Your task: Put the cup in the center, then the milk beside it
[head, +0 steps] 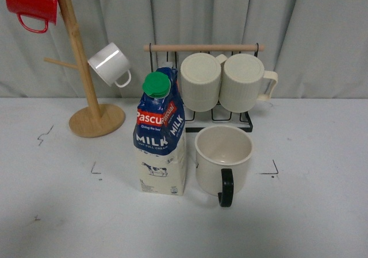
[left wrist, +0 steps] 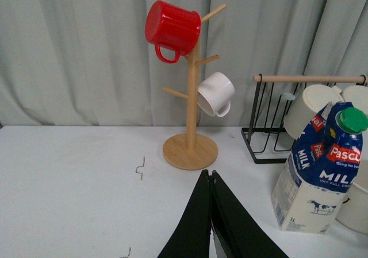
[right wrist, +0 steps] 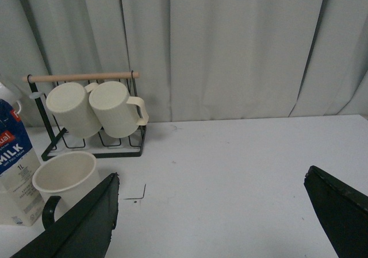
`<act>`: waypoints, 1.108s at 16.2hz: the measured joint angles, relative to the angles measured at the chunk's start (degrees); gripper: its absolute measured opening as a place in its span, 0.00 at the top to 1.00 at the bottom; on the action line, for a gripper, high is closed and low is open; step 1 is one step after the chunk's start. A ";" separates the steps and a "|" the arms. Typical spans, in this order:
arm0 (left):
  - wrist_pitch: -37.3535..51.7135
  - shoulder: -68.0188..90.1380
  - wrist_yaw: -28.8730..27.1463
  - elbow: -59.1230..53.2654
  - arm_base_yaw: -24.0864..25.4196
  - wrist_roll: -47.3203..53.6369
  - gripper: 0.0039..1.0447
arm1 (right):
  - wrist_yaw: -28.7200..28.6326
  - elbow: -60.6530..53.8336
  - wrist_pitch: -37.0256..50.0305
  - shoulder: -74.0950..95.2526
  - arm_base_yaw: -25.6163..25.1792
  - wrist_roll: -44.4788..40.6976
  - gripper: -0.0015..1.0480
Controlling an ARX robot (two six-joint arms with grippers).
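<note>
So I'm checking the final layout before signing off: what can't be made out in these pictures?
- Cup: its smiley side is turned away in the front view; the right wrist view's finger covers its base.
- Milk: small print too tiny; cut by the frame edge in the right wrist view.
- Center: front corner marks not visible.
- Both arms: absent from the front view.

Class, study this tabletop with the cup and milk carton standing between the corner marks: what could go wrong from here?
1. The milk carton is tall and narrow; a nudge from either arm pulling away might topple it onto the cup standing close beside it.
2. The cup's black handle sticks out toward the robot, so a passing gripper may snag it and drag the cup off the center.
3. The wire rack of ribbed mugs sits just behind, leaving little room.
</note>
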 joint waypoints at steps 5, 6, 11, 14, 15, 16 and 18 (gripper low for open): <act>-11.04 -10.03 -0.02 0.02 0.07 -0.02 0.99 | 0.02 0.00 0.04 0.00 0.00 0.00 0.06; -10.78 -10.03 0.02 0.02 0.07 0.00 0.99 | 0.00 0.00 0.00 0.00 0.00 0.00 0.06; -10.56 -10.03 0.00 0.02 0.07 0.00 0.79 | 0.00 0.00 0.00 0.00 0.00 0.00 0.06; -10.56 -10.03 0.00 0.02 0.07 0.00 0.53 | 0.00 0.00 0.00 0.00 0.00 0.00 0.06; -10.56 -10.03 0.00 0.02 0.07 0.00 0.39 | 0.00 0.00 0.00 0.00 0.00 0.00 0.06; -10.56 -10.03 0.00 0.02 0.07 0.00 0.32 | 0.00 0.00 0.00 0.00 0.00 0.00 0.06; -10.56 -10.03 0.00 0.02 0.07 0.00 0.13 | 0.00 0.00 0.00 0.00 0.00 0.00 0.06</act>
